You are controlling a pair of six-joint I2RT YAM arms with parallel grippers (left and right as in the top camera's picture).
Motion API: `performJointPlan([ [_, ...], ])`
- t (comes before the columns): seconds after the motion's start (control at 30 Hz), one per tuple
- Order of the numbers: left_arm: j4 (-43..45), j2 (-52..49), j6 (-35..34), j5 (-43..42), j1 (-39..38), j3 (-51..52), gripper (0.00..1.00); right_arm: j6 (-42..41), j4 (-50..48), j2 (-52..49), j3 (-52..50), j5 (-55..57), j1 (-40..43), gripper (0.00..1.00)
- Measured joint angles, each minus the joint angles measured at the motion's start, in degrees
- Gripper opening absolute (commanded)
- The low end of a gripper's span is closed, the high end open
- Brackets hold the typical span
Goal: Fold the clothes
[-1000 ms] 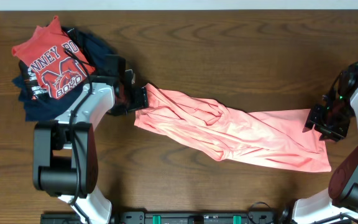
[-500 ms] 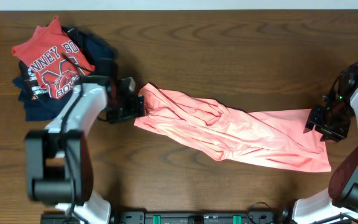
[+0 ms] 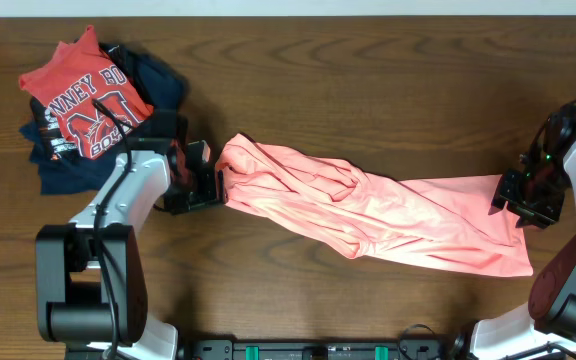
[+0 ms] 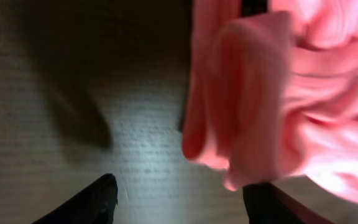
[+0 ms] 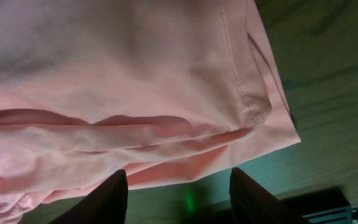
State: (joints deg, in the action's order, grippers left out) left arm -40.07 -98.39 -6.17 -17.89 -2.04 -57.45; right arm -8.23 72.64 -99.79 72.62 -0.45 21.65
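Two sets of jaws, both spread. My left gripper [image 3: 216, 185] sits at the left end of the crumpled, thin salmon-pink T-shirt [image 3: 368, 210]. The shirt stretches across the middle of the dark wooden worktop [image 3: 368, 80] to its right edge, where my right gripper [image 3: 515, 205] hovers above the hem.

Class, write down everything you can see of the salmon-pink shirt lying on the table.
The salmon-pink shirt is thin, soft cloth, crumpled into a long twisted band with deep folds, not yet folded. It lies on the wooden table, slanting from upper left to lower right in the overhead view. A stitched hem shows at its right end; no print is visible. The left gripper stands open at its left end, the right gripper open at its right edge.
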Motion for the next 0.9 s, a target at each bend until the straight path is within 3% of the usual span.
performJointPlan([
  [0.3,13.11,-0.44,-3.28,-0.07,-0.44,1.90,0.67,0.00,0.15,0.00,0.00,-0.02,0.00,0.50],
  [0.43,15.10,-0.46,-3.98,-0.17,-1.16,1.90,0.68,0.00,0.28,0.00,0.00,-0.02,0.00,0.51],
  [0.53,15.91,-0.46,-4.42,-0.17,-1.29,1.90,0.75,0.00,0.39,0.00,0.00,-0.02,-0.02,0.51],
  [0.67,14.99,-0.46,-4.57,-0.22,-1.29,1.88,0.74,0.00,0.48,0.00,0.00,-0.02,0.00,0.51],
  [0.8,7.72,-0.46,-4.66,-0.37,-1.29,0.70,0.55,0.00,0.81,0.00,0.00,-0.02,0.00,0.50],
  [0.9,4.31,-0.22,-4.74,-0.59,-1.29,-1.22,0.51,0.00,0.61,0.00,0.00,-0.02,0.00,0.51],
])
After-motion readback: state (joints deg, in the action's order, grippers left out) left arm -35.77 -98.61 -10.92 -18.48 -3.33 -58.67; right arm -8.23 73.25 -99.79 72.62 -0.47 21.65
